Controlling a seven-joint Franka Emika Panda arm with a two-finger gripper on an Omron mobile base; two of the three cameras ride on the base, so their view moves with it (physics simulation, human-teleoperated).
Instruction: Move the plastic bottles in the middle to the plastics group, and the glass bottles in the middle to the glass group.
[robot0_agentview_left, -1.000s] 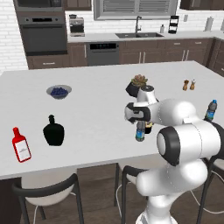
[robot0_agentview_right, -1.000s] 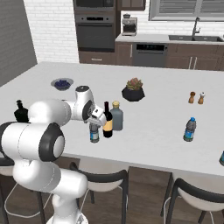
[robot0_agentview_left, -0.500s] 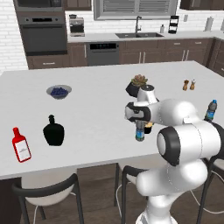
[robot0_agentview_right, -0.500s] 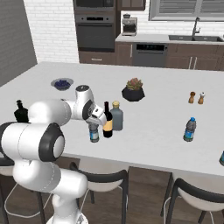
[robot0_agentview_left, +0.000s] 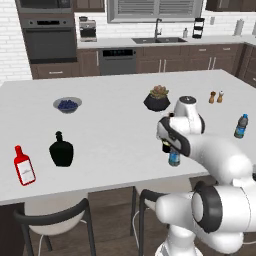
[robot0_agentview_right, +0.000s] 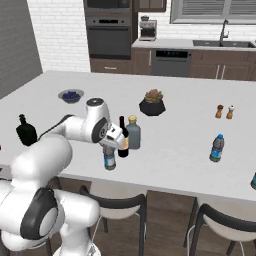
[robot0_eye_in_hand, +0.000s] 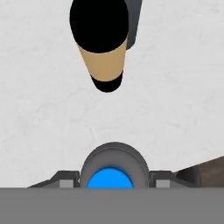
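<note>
Gripper clamped on small water bottle with blue cap, near front edge of white island counter. Dark wine bottle and grey bottle just beyond. Second water bottle well apart to right.

Arm: glossy white rounded shells, dark grey joint rings, round grey cap on one joint; fingers small, dark grey.

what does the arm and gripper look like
The arm is glossy white with rounded, bulbous link shells and dark grey to black bands at the joints. No cables or markings can be made out. The gripper has a white hand body with dark parts, and its two small finger tips are dark grey.
</note>
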